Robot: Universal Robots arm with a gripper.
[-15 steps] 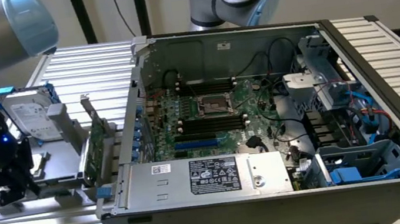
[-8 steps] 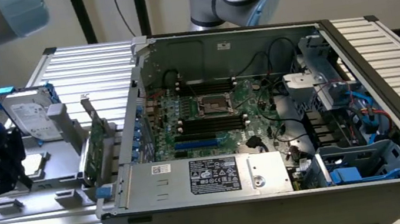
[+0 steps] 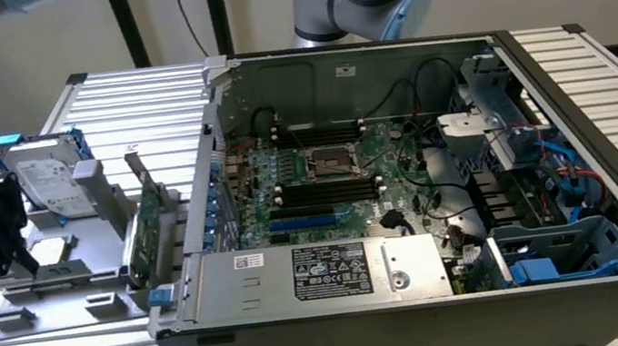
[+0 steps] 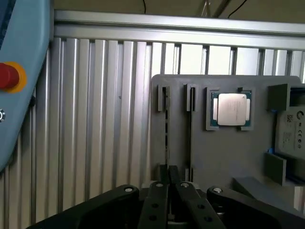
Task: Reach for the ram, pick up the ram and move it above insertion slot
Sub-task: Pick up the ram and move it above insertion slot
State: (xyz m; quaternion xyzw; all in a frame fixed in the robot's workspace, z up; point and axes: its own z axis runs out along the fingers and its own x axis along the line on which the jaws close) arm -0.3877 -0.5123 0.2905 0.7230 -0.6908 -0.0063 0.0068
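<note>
Your hand [image 4: 167,179] is pinched shut on the ram [image 4: 167,129], which is lifted out of its holder [image 4: 228,152] slot.

— Anything legible here?
— Nothing readable. The black label [image 3: 331,272] on the power supply [image 3: 415,269] carries white print and marks, too fine to make out.
— The hard drive [image 3: 46,180]?
— Its white label [image 4: 291,133] shows rows of tiny print and round marks (no letter clear). A small white sticker [image 3: 246,261] near the black label is equally unreadable.
</note>
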